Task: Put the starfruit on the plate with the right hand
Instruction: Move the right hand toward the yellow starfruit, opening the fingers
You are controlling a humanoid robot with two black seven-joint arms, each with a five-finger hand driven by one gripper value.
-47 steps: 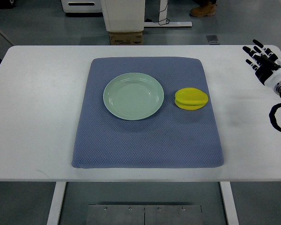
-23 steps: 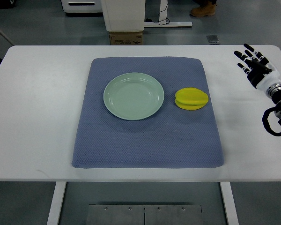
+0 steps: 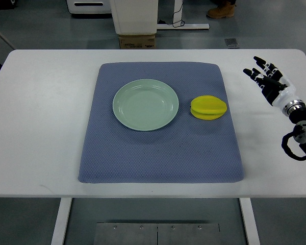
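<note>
A yellow starfruit lies on the blue mat, just right of a pale green plate that holds nothing. My right hand comes in from the right edge over the white table, to the right of the mat and well apart from the starfruit. Its black fingers are spread and hold nothing. My left arm does not show.
The white table carries the mat in its middle. Beyond the far edge stand a white bin and a cardboard box on the floor. A person's boot shows at the top.
My right hand has moved left and a little down, from the table's far right corner toward the mat. Its fingers stay spread. The starfruit and plate have not moved.
</note>
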